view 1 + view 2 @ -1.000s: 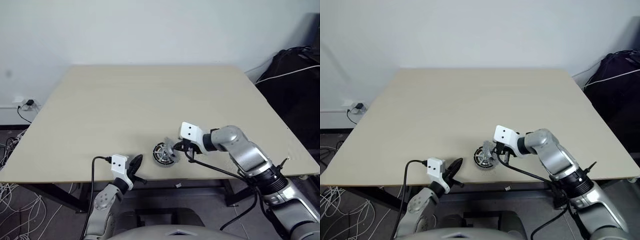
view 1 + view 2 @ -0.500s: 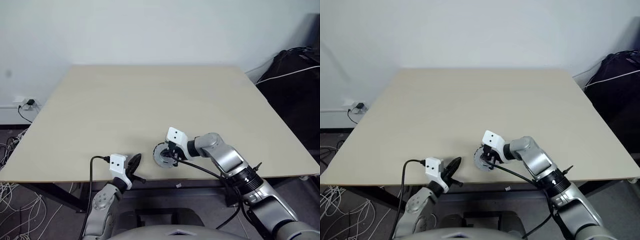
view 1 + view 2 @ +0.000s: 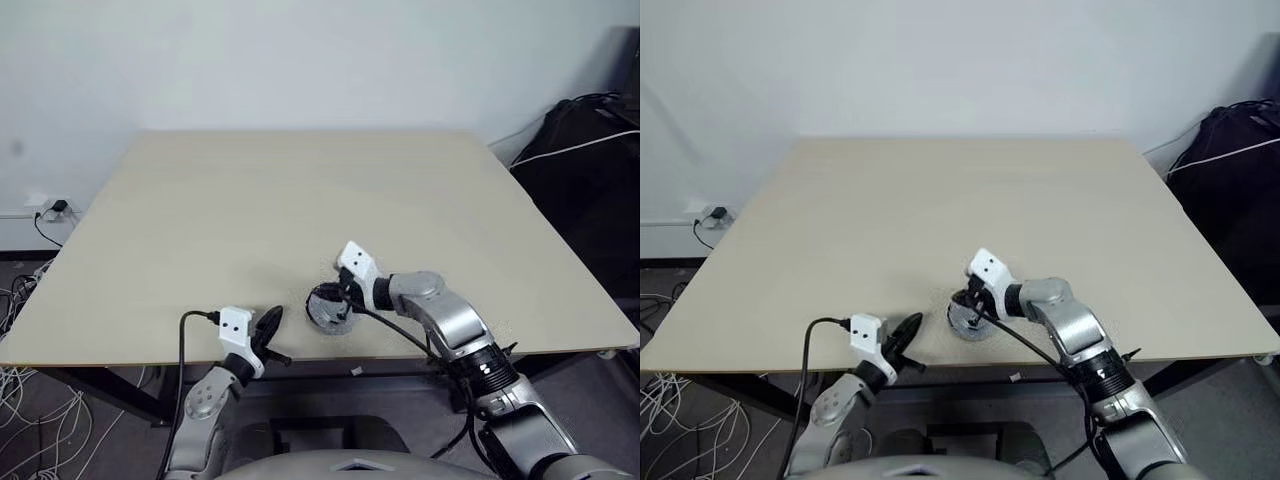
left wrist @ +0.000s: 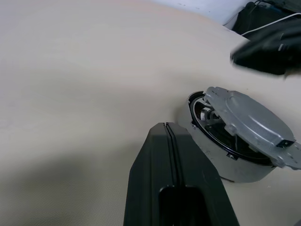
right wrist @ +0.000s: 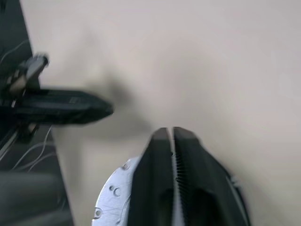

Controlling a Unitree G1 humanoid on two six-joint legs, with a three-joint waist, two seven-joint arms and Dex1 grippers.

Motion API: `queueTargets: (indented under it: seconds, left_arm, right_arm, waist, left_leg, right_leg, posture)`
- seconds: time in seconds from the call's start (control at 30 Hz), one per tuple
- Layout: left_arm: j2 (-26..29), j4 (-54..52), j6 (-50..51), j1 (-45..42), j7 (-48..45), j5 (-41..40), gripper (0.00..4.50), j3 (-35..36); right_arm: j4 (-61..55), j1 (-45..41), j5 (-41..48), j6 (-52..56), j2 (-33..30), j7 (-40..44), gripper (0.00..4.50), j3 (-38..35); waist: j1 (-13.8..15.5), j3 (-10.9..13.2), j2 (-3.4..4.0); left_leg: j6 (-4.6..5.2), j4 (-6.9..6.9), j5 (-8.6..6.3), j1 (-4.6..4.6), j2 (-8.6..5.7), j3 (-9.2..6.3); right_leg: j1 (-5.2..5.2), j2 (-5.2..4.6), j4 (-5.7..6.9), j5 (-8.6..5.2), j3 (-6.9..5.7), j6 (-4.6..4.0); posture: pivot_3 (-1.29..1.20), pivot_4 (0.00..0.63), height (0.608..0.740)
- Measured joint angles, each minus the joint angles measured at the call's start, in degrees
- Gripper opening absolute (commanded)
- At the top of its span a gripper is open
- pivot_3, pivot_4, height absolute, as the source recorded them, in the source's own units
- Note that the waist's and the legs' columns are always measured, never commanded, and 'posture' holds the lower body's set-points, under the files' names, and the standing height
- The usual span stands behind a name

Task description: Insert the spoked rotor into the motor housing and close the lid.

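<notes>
Pale wooden bench (image 3: 300, 200) against a white wall (image 3: 300, 60); black bag (image 3: 590, 150) at right. Left hand (image 3: 270, 325) clenched empty; right hand (image 5: 170, 134) slightly parted over the lid (image 4: 249, 122).

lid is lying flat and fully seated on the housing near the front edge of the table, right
Not quite. The lid is near the table's front edge, but it is not seated: the left wrist view shows it tilted, one side raised off the motor housing, with the dark interior visible in the gap.
</notes>
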Motion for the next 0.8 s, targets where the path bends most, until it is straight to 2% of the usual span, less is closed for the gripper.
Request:
queueTargets:
  seconds: [0.37,0.8]
  left_arm:
    - [0.0,-0.2,0.8,-0.1,-0.3,0.0,0.00,0.0]
    - [0.0,-0.2,0.8,0.0,-0.2,0.0,0.00,0.2]
  right_arm:
    - [0.4,1.6,1.7,-0.4,-2.3,2.2,4.48,-0.1]
    - [4.4,1.2,2.4,-3.9,-5.2,9.3,4.48,1.5]
  waist:
    - [-0.1,0.0,0.01]
    - [-0.1,0.0,0.01]
  left_leg:
    - [0.00,0.00,0.00,0.02,0.01,0.00]
    - [0.00,0.00,0.00,0.02,0.00,0.00]
  right_leg:
    - [0.00,0.00,0.02,-0.01,0.01,-0.01]
    - [0.00,0.00,0.02,-0.01,0.01,-0.01]
  posture:
    - [0.00,0.000,0.740]
    - [0.00,0.000,0.740]
